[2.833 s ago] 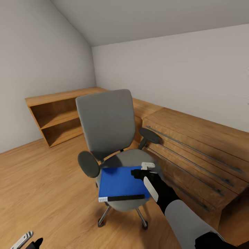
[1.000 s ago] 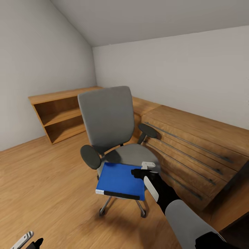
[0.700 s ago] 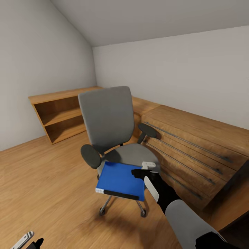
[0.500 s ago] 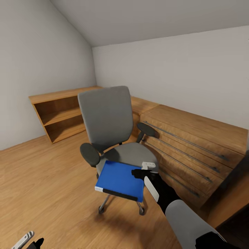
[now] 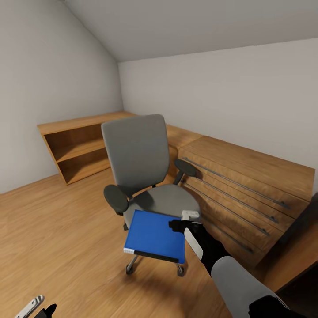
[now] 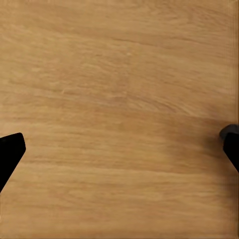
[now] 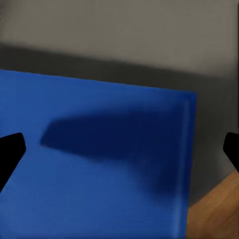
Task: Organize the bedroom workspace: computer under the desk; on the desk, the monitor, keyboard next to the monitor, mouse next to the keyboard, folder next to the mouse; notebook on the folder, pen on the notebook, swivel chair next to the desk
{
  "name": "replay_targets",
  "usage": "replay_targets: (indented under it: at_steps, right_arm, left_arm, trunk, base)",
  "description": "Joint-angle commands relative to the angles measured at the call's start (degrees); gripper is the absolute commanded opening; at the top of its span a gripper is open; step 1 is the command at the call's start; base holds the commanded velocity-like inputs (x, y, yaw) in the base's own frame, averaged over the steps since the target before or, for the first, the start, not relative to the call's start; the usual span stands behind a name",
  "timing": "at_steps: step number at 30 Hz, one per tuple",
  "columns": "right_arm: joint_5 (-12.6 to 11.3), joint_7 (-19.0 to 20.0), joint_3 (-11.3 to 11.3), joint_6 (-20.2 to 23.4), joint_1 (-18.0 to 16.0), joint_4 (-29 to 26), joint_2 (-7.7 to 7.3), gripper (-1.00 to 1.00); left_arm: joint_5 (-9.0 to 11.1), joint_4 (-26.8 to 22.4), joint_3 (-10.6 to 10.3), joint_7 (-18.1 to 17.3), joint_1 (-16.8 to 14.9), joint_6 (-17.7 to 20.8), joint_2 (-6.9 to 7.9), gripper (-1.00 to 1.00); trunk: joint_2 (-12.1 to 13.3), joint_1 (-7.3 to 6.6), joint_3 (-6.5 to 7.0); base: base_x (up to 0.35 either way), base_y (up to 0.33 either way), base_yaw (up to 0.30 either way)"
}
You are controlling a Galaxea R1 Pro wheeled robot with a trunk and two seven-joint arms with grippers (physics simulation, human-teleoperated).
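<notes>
The swivel chair [image 5: 137,154], grey with black armrests, stands on the wood floor in front of low oak drawers. The bright blue folder [image 5: 154,236] lies at the front of its seat [image 5: 170,198] and sticks out past the seat's front edge. My right gripper [image 5: 183,219] hovers at the folder's far right corner. In the right wrist view the folder [image 7: 99,164] spreads beneath that gripper [image 7: 119,154], whose fingertips stand wide apart, open. I cannot tell if it touches the folder. My left gripper [image 6: 119,149] hangs open over bare floor, low at the left [image 5: 35,307].
Low oak drawers [image 5: 247,190] with long metal handles run along the right wall. An open oak shelf unit [image 5: 75,150] stands in the back left corner. Wood floor [image 5: 57,229] stretches to the left of the chair. A dark edge [image 5: 304,221] shows at far right.
The view has shifted. The folder has slid forward on the seat with my right gripper and now overhangs the front edge. The chair sits slightly farther back and turned.
</notes>
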Motion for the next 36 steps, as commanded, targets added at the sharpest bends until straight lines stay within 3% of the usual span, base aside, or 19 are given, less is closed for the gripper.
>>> replay_targets:
  at_steps: [1, 36]
  right_arm:
    - [-0.6, -0.5, 0.3, 0.2, 0.0, -0.1, -0.05, 1.00]
    - [-0.6, -0.7, 0.3, 0.2, 0.0, -1.6, -0.04, 1.00]
  left_arm:
    - [0.6, -0.1, 0.0, 0.3, 0.0, 0.3, 0.00, 1.00]
    - [0.5, -0.1, 0.0, 0.4, 0.0, 0.3, -0.91, 1.00]
  trunk:
    - [0.4, -0.23, 0.13]
    - [14.4, -7.92, 6.42]
  base:
    - [0.000, 0.000, 0.000]
    - [0.000, 0.000, 0.000]
